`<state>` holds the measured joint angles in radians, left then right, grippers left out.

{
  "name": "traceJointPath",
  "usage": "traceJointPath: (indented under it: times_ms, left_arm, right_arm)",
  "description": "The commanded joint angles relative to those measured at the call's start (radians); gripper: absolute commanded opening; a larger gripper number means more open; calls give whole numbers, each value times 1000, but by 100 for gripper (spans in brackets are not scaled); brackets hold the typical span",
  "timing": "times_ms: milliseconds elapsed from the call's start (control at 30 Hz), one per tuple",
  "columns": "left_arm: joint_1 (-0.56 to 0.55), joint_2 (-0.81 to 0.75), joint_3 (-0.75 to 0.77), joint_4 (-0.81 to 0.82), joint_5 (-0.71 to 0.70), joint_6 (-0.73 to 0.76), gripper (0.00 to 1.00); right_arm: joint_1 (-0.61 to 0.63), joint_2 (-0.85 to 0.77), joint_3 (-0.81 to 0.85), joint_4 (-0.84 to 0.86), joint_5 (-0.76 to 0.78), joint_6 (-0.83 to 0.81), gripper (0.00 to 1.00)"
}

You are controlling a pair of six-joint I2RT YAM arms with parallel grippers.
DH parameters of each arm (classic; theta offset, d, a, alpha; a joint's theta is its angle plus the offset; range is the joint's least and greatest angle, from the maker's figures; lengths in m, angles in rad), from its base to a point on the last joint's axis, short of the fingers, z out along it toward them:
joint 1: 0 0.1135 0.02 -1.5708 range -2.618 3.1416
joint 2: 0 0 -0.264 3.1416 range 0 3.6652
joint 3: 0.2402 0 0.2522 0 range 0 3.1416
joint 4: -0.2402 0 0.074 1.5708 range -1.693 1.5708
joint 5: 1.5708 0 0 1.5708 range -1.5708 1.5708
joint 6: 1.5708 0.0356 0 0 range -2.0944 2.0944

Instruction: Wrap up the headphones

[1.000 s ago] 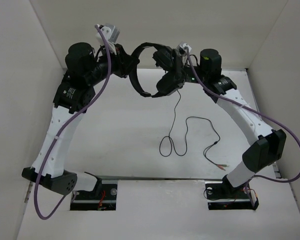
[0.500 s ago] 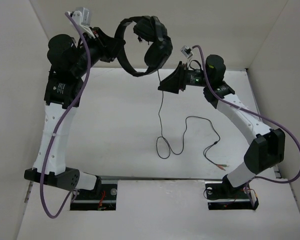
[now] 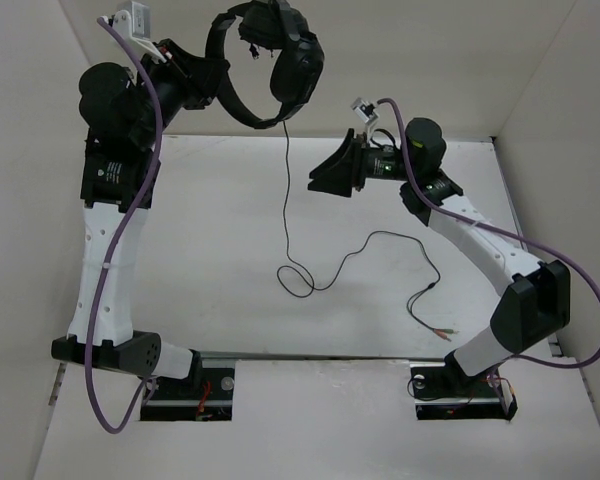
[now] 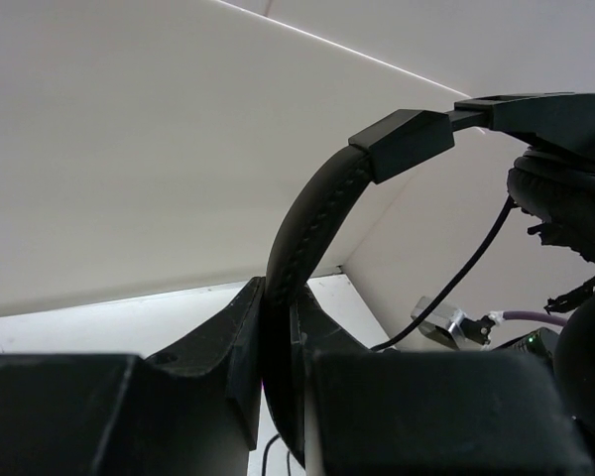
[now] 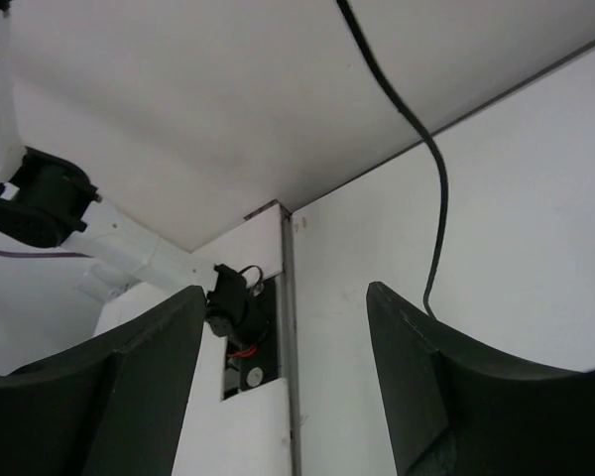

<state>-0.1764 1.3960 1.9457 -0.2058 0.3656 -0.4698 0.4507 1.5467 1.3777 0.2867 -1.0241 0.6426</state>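
The black headphones [image 3: 242, 108] hang high over the far left of the table. My left gripper [image 3: 206, 78] is shut on their padded band [image 4: 315, 210], which is clamped between both fingers [image 4: 240, 342]. The two earcups [image 3: 296, 66] sit at the band's far end. A thin black cable [image 3: 285, 170] drops from them to the table, makes a small loop [image 3: 298, 282], and runs right to the coloured plugs [image 3: 446, 336]. My right gripper [image 3: 320, 180] is open and empty, right of the hanging cable [image 5: 437, 188], which passes beside its right finger [image 5: 407, 347].
White walls close in the table [image 3: 210, 250] on the left, back and right. Purple arm cables [image 3: 130, 210] trail along both arms. The arm bases [image 3: 190, 385] sit at the near edge.
My right gripper has opened a little wider. The left arm has lifted the headphones up and to the left, dragging the cable loop leftward.
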Motion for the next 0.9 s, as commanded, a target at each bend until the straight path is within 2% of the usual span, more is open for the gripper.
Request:
traceJointPath:
  times_ms: [0,300,567,867]
  left_arm:
    - [1,-38,48,100,9,-38,0]
    - [-4,-45,24,103,29,-50,0]
    - [-5,-51,1,103,36,-49,0]
    - [-8,-25,30,106,33,-55,0]
  right_arm:
    - [-40,13,50,43,90,-76,72]
    - [-5,79,147,-99,274,-297,71]
    - [67,161,236,-104,274,-296,69]
    - [114,191,250,-107,282,-302,68]
